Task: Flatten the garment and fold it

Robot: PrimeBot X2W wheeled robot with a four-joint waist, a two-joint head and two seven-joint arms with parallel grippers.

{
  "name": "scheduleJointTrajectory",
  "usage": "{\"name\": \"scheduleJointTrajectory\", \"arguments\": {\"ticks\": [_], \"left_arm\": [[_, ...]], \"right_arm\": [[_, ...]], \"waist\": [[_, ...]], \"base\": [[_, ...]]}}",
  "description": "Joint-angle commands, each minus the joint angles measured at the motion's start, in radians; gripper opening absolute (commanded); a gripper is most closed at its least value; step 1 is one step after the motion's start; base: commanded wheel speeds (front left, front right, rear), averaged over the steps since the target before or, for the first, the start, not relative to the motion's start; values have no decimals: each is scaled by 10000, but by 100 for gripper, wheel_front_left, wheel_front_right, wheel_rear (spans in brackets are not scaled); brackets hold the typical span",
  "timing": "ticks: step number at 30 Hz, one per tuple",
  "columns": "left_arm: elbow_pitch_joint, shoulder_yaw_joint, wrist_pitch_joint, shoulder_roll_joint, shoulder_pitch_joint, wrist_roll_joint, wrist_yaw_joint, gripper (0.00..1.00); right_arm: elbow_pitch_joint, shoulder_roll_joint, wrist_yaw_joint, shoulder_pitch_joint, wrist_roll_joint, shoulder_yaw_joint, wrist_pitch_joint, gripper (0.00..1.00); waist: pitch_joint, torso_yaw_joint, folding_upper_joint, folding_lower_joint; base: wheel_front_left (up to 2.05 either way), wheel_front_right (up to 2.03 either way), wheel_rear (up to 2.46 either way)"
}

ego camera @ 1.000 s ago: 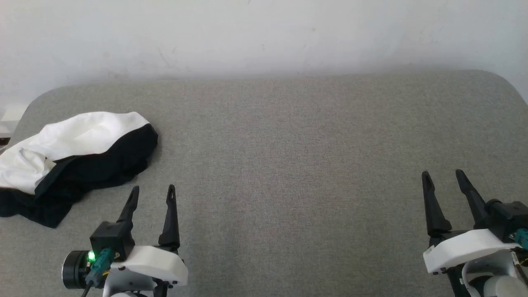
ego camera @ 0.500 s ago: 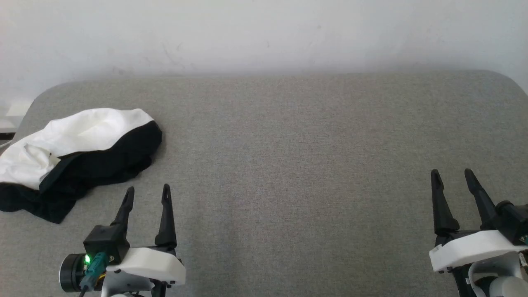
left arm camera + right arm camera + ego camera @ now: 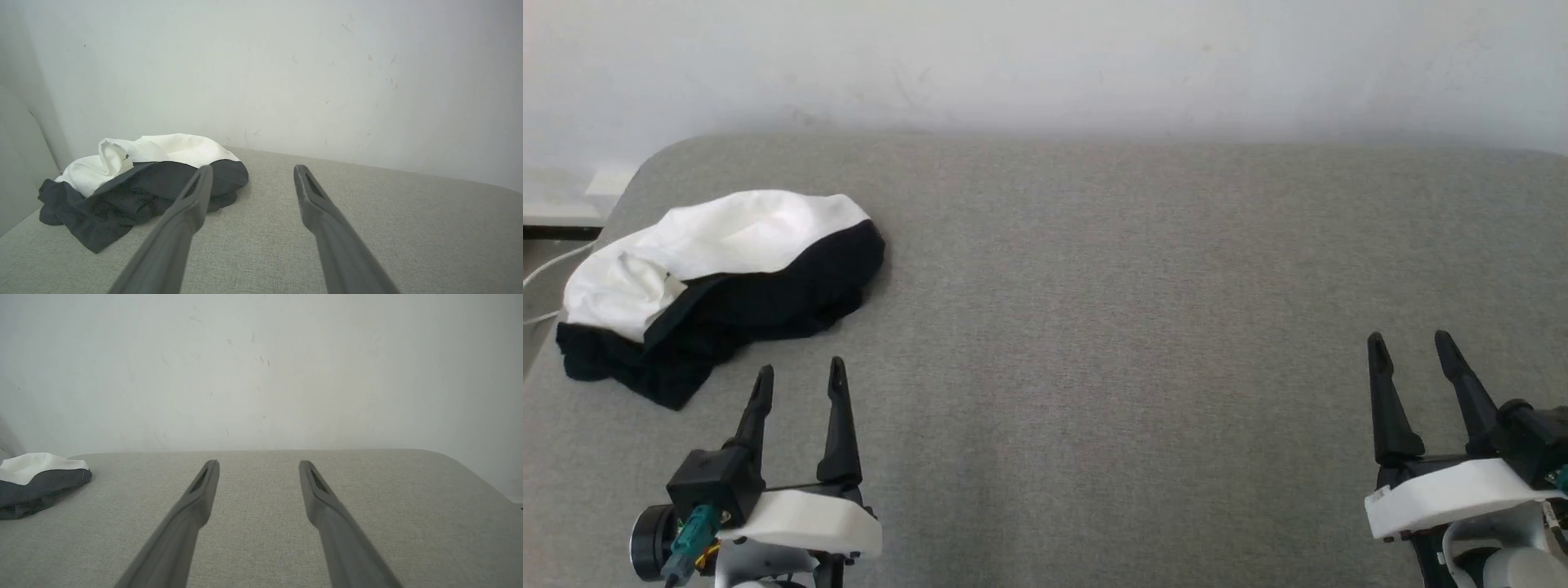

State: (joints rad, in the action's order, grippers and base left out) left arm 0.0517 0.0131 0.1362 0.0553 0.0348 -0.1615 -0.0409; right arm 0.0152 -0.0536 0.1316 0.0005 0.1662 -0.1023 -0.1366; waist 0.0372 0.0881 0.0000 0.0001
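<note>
Head view is showing the garment point(image 3: 719, 278) lying crumpled in a heap at the far left of the grey padded surface point(image 3: 1111, 269), close to its rounded left corner, with a white part bulging on top and black cloth bunching beneath and spilling toward the robot. The left gripper point(image 3: 800, 367) is hovering just on the near side of the heap, apart from it, its two dark fingers standing moderately parted with nothing between them. The right gripper point(image 3: 1409, 338) is hanging well apart from the cloth at the lower right, its fingers likewise parted and gripping nothing.

Left wrist view is looking along the left fingers toward the heap, which is sitting ahead and to their left, near the pale wall point(image 3: 286, 73). A flap of white is curling up at the heap's left end, and no collar, neck band or chest print is reading clearly.

Right wrist view is catching one end of the heap at its far left edge.

Judging from this, the task is sitting at its very start: the shirt is not yet grasped, flattened or folded. Everything is left to do: taking hold of the cloth, probably drawing it toward the open middle, spreading and smoothing it, then folding. The left arm is looking better placed for the first grasp
</note>
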Motion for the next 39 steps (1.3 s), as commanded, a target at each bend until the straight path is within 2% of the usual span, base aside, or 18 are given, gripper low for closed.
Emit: {"name": "scheduleJointTrajectory", "arguments": {"ticks": [1, 29, 39], "left_arm": [[89, 58, 112, -28, 130, -93, -84, 100], [266, 129, 698, -40, 537, -757, -311, 100], [474, 327, 907, -44, 687, -1354, -417, 100]], "right_arm": [[-10, 18, -5, 30, 38, -5, -110, 100], [568, 26, -7, 220, 447, 465, -695, 100], [730, 29, -8, 228, 862, 250, -903, 100]], "waist": [[34, 157, 0, -1], [-120, 2107, 0, -1], [-178, 2472, 0, -1]], "base": [[0, 0, 0], [0, 0, 0], [0, 0, 0]]}}
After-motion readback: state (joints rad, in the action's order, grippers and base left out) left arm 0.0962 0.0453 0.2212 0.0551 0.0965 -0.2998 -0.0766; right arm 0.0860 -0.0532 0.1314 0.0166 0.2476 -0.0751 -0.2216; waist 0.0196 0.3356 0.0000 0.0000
